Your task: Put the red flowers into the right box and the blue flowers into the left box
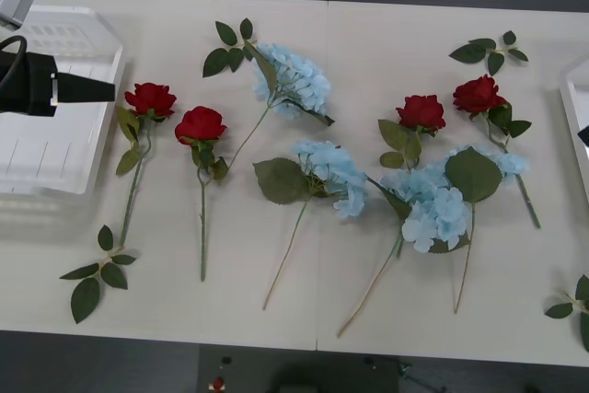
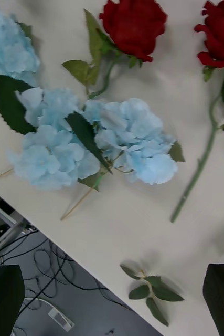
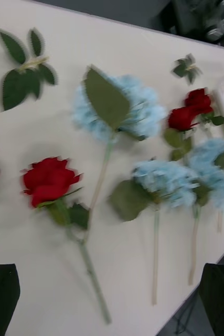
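Note:
Several red flowers lie on the table: two on the left [image 1: 150, 98] [image 1: 201, 124] and two on the right [image 1: 421, 112] [image 1: 479, 94]. Between them lie several blue flowers [image 1: 293, 78] [image 1: 331, 174] [image 1: 433, 202]. The left box [image 1: 46, 149] sits at the table's left end, and my left arm [image 1: 41, 85] hovers over it. My left gripper [image 3: 112, 307] is open over the edge of the left box, holding nothing. At the right edge is a sliver of the right box [image 1: 574, 103]. My right gripper [image 2: 112, 310] is open by the right box, holding nothing.
Loose green leaf sprigs lie at the front left [image 1: 97, 273], back centre [image 1: 228, 43], back right [image 1: 488, 51] and front right [image 1: 575, 306]. The table's front edge [image 2: 64, 231] has cables on the floor beyond it. Bare table runs along the front.

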Robot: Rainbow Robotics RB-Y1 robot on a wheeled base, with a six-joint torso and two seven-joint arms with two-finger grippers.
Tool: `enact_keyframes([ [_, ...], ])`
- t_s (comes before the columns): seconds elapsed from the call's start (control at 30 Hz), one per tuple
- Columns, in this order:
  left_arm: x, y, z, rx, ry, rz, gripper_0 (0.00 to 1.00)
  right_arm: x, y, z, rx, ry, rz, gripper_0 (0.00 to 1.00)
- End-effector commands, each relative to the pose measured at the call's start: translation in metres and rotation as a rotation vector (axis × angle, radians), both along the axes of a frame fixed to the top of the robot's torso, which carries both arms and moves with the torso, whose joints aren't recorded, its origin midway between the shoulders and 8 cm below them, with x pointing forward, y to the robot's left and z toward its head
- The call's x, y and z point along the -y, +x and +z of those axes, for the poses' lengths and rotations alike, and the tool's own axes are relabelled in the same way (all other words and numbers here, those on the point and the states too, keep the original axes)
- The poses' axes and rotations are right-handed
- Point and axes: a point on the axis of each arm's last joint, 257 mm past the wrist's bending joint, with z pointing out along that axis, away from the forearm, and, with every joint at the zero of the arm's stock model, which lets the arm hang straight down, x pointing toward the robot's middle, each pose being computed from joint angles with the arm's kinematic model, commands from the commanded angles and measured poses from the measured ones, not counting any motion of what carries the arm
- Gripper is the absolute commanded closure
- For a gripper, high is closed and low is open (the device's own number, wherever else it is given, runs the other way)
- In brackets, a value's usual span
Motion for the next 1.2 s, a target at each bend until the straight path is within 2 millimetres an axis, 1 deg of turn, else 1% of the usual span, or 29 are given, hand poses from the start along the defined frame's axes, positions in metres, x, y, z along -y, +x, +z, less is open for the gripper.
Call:
enact_keyframes([
  [0.03, -0.022, 0.02, -0.024, 0.019, 0.111, 0.044, 0.0, -0.006, 0.035, 0.003, 0.015, -0.061, -0.136, 0.0],
  [0.13, -0.023, 0.036, -0.045, 0.03, 0.185, 0.05, 0.0, 0.0, 0.058, -0.015, 0.004, -0.1, -0.2, 0.0],
  [0.17, -0.025, 0.044, -0.056, 0.03, 0.221, 0.055, 0.0, 0.0, 0.067, -0.024, 0.002, -0.11, -0.213, 0.0],
  [0.23, -0.03, 0.053, -0.068, 0.033, 0.272, 0.062, 0.0, 0.005, 0.077, -0.032, 0.007, -0.131, -0.231, 0.0],
  [0.3, -0.03, 0.06, -0.078, 0.034, 0.313, 0.058, 0.0, 0.008, 0.087, -0.04, 0.014, -0.154, -0.243, 0.0],
  [0.33, -0.026, 0.063, -0.086, 0.032, 0.333, 0.051, 0.0, 0.011, 0.093, -0.045, 0.021, -0.178, -0.249, 0.0],
  [0.37, -0.026, 0.068, -0.09, 0.036, 0.349, 0.051, 0.0, 0.012, 0.098, -0.049, 0.03, -0.197, -0.248, 0.0],
  [0.43, -0.028, 0.074, -0.102, 0.028, 0.378, 0.057, 0.0, 0.017, 0.108, -0.057, 0.05, -0.235, -0.254, 0.0],
  [0.47, -0.031, 0.078, -0.107, 0.025, 0.388, 0.064, 0.0, 0.016, 0.114, -0.061, 0.062, -0.248, -0.253, 0.0],
  [0.57, -0.029, 0.085, -0.116, 0.032, 0.408, 0.064, 0.0, 0.016, 0.128, -0.069, 0.095, -0.272, -0.26, 0.0],
  [0.63, -0.026, 0.09, -0.126, 0.027, 0.425, 0.062, 0.0, 0.012, 0.139, -0.074, 0.125, -0.275, -0.265, 0.0],
  [0.7, -0.028, 0.094, -0.132, 0.019, 0.433, 0.068, 0.0, 0.009, 0.145, -0.08, 0.137, -0.278, -0.266, 0.0],
  [0.8, -0.025, 0.102, -0.14, 0.012, 0.444, 0.073, 0.0, 0.006, 0.156, -0.089, 0.165, -0.282, -0.275, 0.0],
  [1.03, -0.012, 0.119, -0.152, 0.013, 0.453, 0.081, 0.0, -0.007, 0.171, -0.112, 0.193, -0.275, -0.282, 0.0],
  [1.13, -0.011, 0.124, -0.16, 0.021, 0.49, 0.076, 0.0, -0.007, 0.175, -0.122, 0.198, -0.275, -0.293, 0.0],
  [1.2, -0.012, 0.125, -0.164, 0.023, 0.509, 0.077, 0.0, -0.006, 0.178, -0.125, 0.206, -0.27, -0.298, 0.0],
])
